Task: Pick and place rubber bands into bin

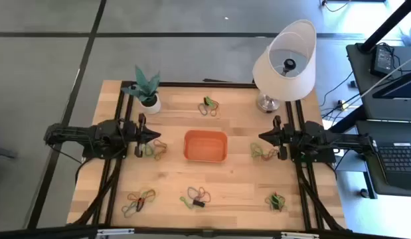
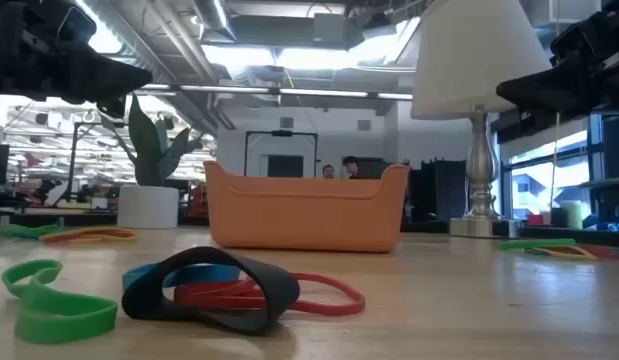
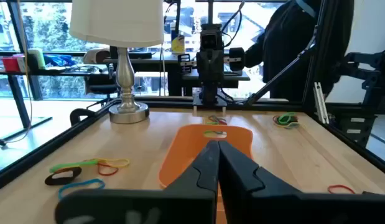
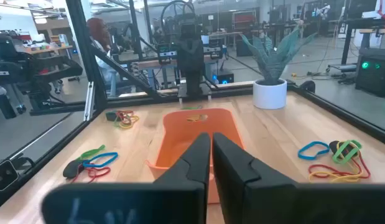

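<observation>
The thin, soft, bendy coloured rubber bands (image 1: 204, 196) lie in small heaps on the wooden bench (image 1: 238, 182) around the shallow orange plastic bin (image 1: 206, 147), so the pinched-shut, empty left hand (image 1: 155, 137) and right hand (image 1: 263, 137) should probably pinch one loop.

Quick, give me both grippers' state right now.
Left gripper: closed, holding nothing, left of the bin.
Right gripper: closed, holding nothing, right of the bin.
</observation>
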